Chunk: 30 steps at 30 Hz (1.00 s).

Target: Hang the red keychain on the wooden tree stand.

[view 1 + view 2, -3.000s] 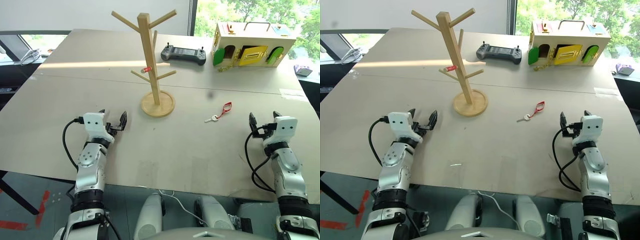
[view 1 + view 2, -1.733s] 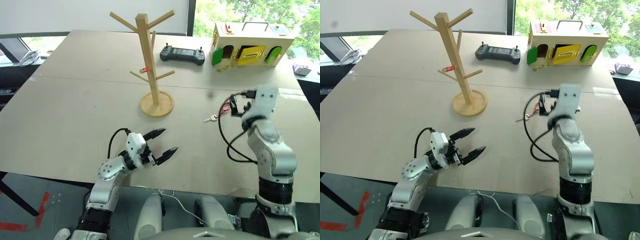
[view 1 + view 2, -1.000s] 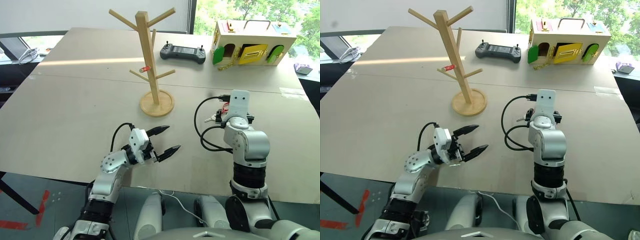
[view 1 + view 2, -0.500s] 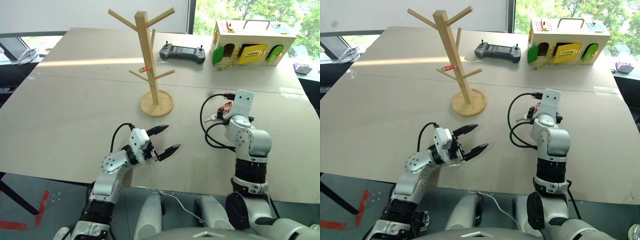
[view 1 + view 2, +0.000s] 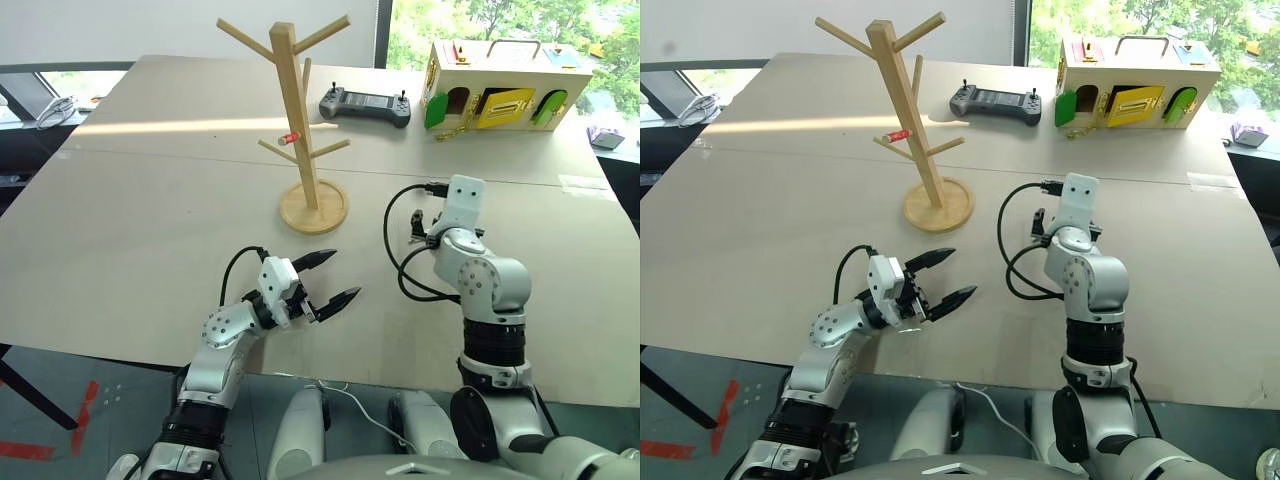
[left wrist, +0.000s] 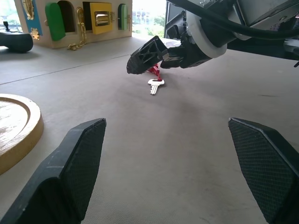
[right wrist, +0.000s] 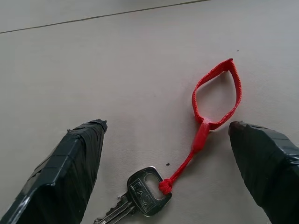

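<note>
Right gripper (image 7: 166, 154) has shifted toward the stand side over the last second and now hangs over the keychain (image 7: 201, 135), jaws spread wide with strap and key lying flat on the table (image 7: 93, 60) between them. Nothing gripped yet. Left gripper (image 5: 330, 278) open, idle, unmoved. Stand (image 5: 300, 130) well apart, pegs free. Judgement: pick is imminent, hanging not begun
</note>
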Available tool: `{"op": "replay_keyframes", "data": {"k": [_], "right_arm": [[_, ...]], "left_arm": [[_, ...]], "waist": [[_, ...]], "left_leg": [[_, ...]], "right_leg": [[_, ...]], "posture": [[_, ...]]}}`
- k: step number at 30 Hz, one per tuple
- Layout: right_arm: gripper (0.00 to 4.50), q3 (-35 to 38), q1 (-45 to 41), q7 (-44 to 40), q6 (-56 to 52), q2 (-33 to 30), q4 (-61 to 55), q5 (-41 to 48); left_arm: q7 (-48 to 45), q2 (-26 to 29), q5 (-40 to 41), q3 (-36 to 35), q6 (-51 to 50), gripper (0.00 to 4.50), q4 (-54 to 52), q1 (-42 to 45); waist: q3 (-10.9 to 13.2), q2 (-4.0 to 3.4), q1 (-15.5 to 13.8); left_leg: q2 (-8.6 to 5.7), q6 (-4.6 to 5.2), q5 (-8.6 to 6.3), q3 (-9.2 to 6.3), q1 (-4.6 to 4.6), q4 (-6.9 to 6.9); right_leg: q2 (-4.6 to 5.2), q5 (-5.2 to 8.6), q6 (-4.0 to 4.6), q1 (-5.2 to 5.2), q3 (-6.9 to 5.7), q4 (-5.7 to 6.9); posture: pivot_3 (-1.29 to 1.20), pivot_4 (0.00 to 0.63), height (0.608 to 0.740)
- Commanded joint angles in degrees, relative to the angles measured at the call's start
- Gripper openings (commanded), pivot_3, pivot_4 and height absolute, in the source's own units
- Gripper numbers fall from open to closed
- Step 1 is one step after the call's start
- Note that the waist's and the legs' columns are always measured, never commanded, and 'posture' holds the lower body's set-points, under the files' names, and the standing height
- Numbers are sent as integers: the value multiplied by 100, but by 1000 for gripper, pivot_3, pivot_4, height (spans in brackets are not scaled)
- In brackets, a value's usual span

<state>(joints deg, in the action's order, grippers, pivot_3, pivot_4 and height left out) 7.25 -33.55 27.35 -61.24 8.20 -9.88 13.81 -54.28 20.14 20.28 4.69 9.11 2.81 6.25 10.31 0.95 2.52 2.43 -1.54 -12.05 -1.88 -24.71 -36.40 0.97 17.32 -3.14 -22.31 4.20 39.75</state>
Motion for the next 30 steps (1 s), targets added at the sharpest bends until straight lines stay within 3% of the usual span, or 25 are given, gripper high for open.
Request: {"op": "replay_keyframes", "data": {"k": [1, 2, 5, 11, 13, 18, 22, 25, 30], "right_arm": [[4500, -37, -306, 91, 31, 763, 42, 81], [4500, -29, -298, 113, 28, 762, 43, 98], [3709, 6, -260, 202, 7, 767, 53, 117], [785, 52, -254, 314, 61, 739, 80, 157], [49, 53, -254, 336, 76, 729, 80, 170], [49, 39, -244, 357, 112, 693, 62, 217], [49, -176, -96, -114, 449, 314, -161, 279], [49, -676, 245, -1469, 1173, -785, -589, 226], [49, -855, 561, -3689, 1982, -2153, -1483, 712]], "left_arm": [[46, -1, -7, -6, 73, 4366, -313, 6], [56, 1, -11, -1, 73, 4366, -326, -4], [81, 4, -17, 13, 69, 4500, -363, -29], [128, -10, -34, 18, 52, 4500, -395, -22], [139, -15, -39, 18, 48, 4500, -392, -9], [155, -26, -46, 19, 45, 4500, -394, 1], [278, -79, -36, -26, 43, 4500, -414, 2], [618, -217, -5, -170, 59, 4500, -511, -98], [1269, -530, -38, -357, 186, 4500, -976, -426]], "waist": [[0, 0, 0], [0, 0, 0], [0, 0, 0], [0, 0, 2], [0, 0, 0], [0, 0, -1], [0, 0, 3], [1, -1, 1], [2, 0, -15]], "left_leg": [[0, 0, 0, 0, 0, 0], [0, 0, 0, 0, 0, 0], [0, 0, 0, 0, 0, 0], [0, 0, 0, 0, 0, 0], [0, 0, 0, 0, 0, 0], [0, 0, 0, 0, 0, 0], [0, 0, 0, 0, 0, 0], [0, 0, 0, 0, -2, 1], [-2, 1, -1, 0, -7, 0]], "right_leg": [[0, 0, 0, 0, 0, 0], [0, 0, 0, 0, 0, 0], [0, 0, 0, 0, 0, 0], [0, 0, 0, 0, 0, 0], [0, 0, 0, 0, 0, 0], [0, 0, 0, 0, 0, -1], [0, 0, 0, 0, 0, -1], [-1, 0, -1, -1, 0, -5], [3, 0, -1, 2, -2, -12]], "posture": [[0, 150, 740], [0, 150, 740], [0, 150, 740], [0, 150, 740], [0, 150, 740], [0, 150, 740], [0, 150, 740], [0, 150, 740], [0, 150, 740]]}}
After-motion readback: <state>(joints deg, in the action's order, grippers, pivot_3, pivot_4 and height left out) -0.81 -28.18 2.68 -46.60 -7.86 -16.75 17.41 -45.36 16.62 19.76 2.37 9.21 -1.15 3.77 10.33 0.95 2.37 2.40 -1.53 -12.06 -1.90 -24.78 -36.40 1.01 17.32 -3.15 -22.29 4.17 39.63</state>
